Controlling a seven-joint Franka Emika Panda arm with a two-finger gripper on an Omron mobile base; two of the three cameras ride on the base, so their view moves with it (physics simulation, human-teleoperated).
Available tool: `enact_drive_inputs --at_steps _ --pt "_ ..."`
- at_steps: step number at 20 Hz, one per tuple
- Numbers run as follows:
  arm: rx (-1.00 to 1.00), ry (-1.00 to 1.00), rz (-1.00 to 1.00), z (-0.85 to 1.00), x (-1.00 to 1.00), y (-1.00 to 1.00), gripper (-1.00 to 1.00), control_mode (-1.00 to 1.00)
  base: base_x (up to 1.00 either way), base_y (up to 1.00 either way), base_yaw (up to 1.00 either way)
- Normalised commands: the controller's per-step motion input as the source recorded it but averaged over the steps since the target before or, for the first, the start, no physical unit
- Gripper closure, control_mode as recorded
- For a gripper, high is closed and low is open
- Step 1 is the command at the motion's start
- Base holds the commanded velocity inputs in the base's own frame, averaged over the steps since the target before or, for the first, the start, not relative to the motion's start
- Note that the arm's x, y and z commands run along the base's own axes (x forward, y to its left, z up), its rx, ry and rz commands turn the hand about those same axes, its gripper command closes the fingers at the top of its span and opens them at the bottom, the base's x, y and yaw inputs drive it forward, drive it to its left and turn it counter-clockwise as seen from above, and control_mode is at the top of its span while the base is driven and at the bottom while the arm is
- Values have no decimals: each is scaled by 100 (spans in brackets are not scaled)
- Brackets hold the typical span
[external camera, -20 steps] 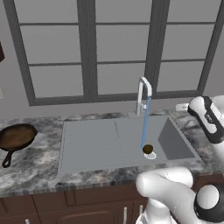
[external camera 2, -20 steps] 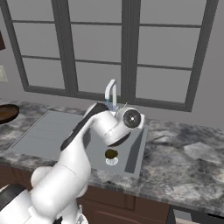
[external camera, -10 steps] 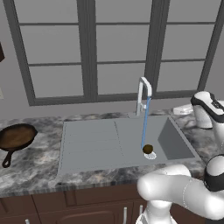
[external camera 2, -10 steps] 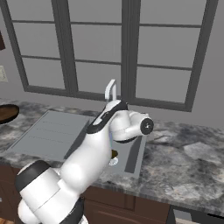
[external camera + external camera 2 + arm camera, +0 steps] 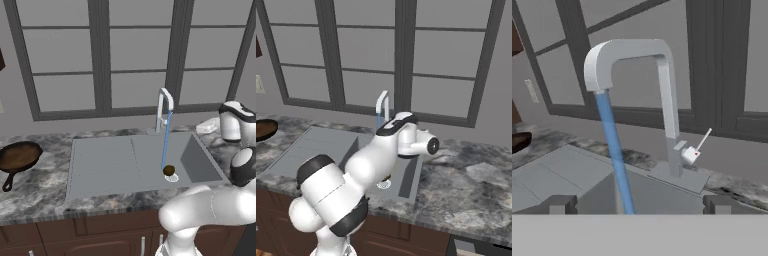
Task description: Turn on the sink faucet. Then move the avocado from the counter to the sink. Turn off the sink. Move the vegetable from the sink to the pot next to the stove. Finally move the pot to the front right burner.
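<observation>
Since a second ago our arm has swung up and to the right, away from the basin, while the avocado (image 5: 169, 170) has stayed by the drain under the running stream (image 5: 165, 142). We judge the step in hand is shutting off the water: the pincer (image 5: 634, 204), jaws spread wide and empty, faces the faucet (image 5: 662, 95), whose thin lever (image 5: 699, 144) sits right of centre. Next we must reach that lever. The avocado lies low in the sink (image 5: 107, 162), well below the pincer.

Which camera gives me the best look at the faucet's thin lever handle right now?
The hand view: the thin white lever handle sticks out clearly from the tall grey faucet, close up. In the left base view the faucet is small and the lever indistinct; in the right base view the arm partly hides it.
</observation>
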Motion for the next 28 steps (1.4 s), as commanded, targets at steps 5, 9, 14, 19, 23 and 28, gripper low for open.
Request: enact_drive_inputs --at_steps 5,9,14,19,23,28 --pt "0 -6 1 -30 33 -1 -100 -100 0 0 0" --pt "0 -1 0 -7 38 0 -100 -100 0 0 0" --pt "0 0 5 -6 52 0 -100 -100 0 0 0" --pt "0 -3 11 -8 54 0 -100 -100 0 0 0" --pt "0 -6 14 -16 38 0 -100 -100 0 0 0" --pt "0 -14 18 -27 24 -9 -100 -100 0 0 0"
